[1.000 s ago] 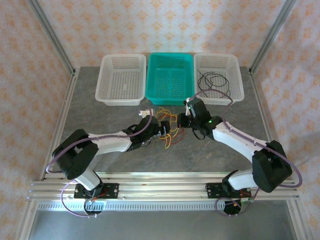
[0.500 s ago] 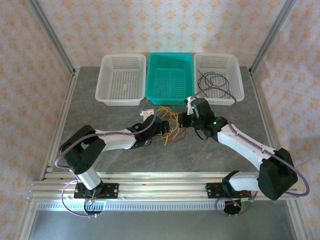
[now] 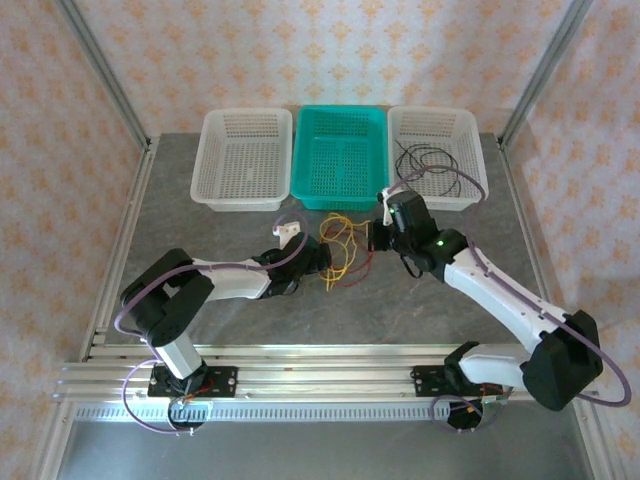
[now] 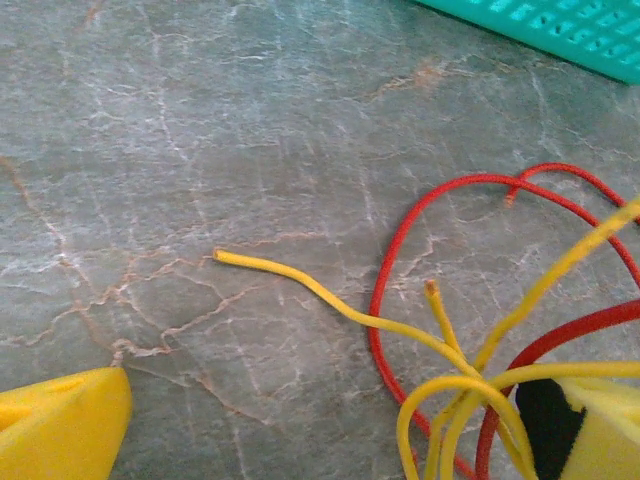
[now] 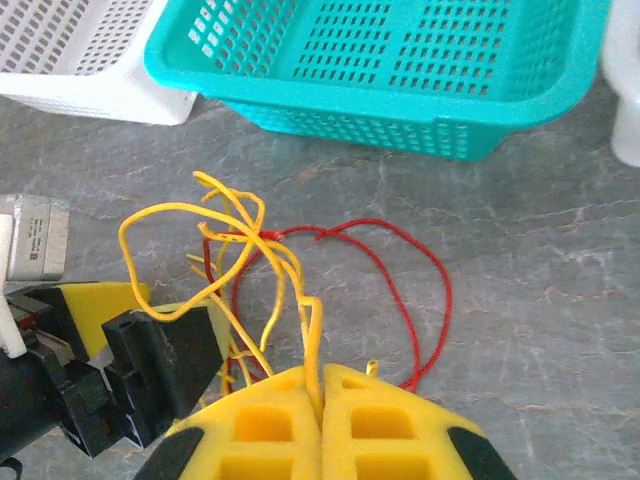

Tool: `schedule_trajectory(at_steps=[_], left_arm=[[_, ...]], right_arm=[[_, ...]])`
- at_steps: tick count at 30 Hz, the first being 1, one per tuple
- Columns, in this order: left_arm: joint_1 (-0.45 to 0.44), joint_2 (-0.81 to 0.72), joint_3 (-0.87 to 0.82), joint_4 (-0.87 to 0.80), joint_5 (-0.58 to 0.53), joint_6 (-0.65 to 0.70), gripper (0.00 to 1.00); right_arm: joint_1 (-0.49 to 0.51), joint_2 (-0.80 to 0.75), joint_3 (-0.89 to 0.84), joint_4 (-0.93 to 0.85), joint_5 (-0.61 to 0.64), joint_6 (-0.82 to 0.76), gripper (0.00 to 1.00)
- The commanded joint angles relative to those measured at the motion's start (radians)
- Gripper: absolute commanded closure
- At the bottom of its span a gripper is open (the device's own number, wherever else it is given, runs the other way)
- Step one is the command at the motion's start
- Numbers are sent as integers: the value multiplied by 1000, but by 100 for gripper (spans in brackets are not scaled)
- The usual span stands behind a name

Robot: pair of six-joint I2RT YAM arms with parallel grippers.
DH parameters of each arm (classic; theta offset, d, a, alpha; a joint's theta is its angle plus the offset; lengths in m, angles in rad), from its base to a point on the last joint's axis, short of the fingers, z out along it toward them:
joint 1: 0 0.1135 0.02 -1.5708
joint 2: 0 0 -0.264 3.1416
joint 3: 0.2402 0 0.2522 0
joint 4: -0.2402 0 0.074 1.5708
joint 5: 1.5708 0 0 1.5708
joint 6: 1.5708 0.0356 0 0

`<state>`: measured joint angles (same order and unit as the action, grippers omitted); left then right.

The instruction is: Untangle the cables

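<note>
A tangle of yellow cables (image 3: pixel 340 243) and a red cable (image 3: pixel 346 274) lies on the table in front of the teal basket. My right gripper (image 5: pixel 322 378) is shut on a yellow cable (image 5: pixel 312 330), which runs down from the pinched pads into the tangle; a red cable (image 5: pixel 400 245) loops beside it. My left gripper (image 4: pixel 345 400) is open, its yellow fingers (image 4: pixel 60 425) wide apart, with yellow cables (image 4: pixel 450 385) and a red cable (image 4: pixel 390 270) bunched against its right finger. Seen from above, the left gripper (image 3: pixel 316 262) and right gripper (image 3: pixel 377 240) flank the tangle. Black cables (image 3: pixel 430 160) lie in the right white basket.
Three baskets stand at the back: a white basket (image 3: pixel 215 170) at the left, a teal basket (image 3: pixel 305 185) in the middle and a white basket (image 3: pixel 478 175) at the right. The teal basket's wall (image 5: pixel 400 125) is close ahead of the right gripper. Metal frame posts rise at the table's sides.
My right gripper has risen and shifted slightly to the right with the yellow cable. The left gripper has shifted slightly left.
</note>
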<state>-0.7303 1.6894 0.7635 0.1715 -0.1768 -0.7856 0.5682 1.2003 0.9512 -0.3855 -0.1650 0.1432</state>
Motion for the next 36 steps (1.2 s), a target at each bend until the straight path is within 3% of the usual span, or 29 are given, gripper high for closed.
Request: schedule_trajectory(at_steps=[1,20,36], left_arm=[[12,18,-33,-58,-49,-7,0],[19,27,-84,-59,-50,-23,1],[17,6,-127,-49,-39,-2,1]], right_arm=[[-7,-57,54,-32,117,-46,100],[-7,-192,131,-52,467,-16,100],[-7,-239,146,-50,496,-30,100]])
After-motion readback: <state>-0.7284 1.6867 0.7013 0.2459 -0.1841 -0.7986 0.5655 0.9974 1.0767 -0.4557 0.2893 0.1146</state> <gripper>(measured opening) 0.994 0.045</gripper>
